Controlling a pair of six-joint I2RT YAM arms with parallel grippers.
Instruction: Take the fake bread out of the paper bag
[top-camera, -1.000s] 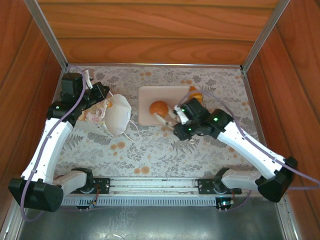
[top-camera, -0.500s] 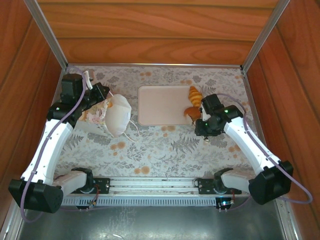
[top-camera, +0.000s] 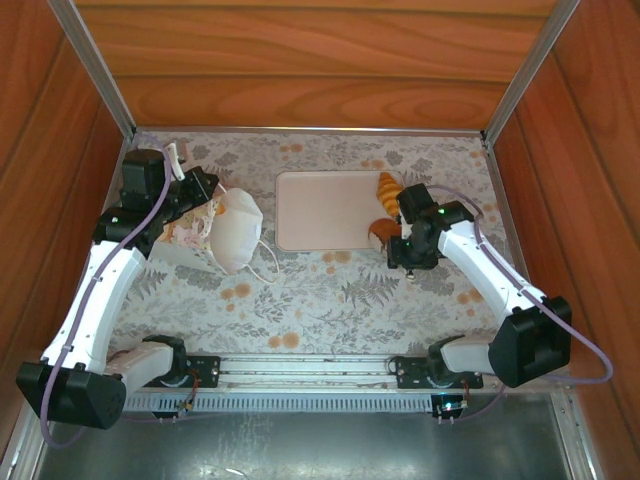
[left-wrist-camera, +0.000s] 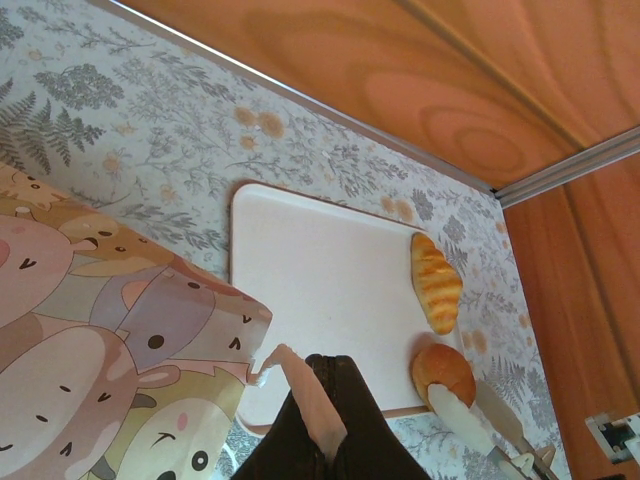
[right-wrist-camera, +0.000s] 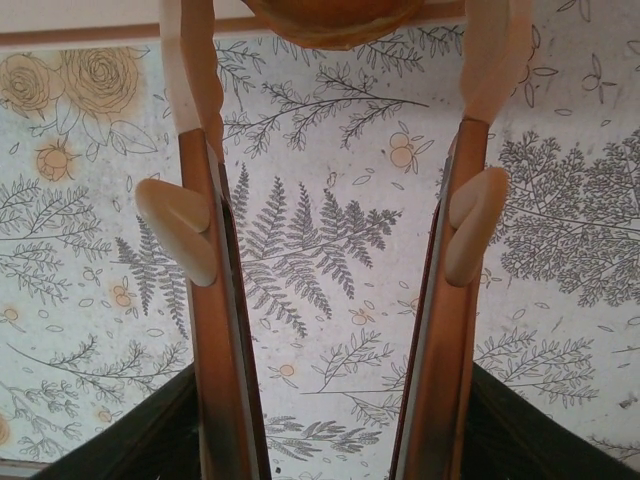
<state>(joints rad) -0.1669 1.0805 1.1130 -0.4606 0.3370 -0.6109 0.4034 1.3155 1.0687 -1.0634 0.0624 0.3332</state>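
Fake bread: croissant and round bun out on tray | bun sits untouched below my spread right fingers | left fingers clamp paper bag edge | bag's inside hidden, more may remain

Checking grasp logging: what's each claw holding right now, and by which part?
Left claw looks pinched on the bag at its edge. Right claw holds nothing: it is open, and the bun lies free below its tips at the tray corner.
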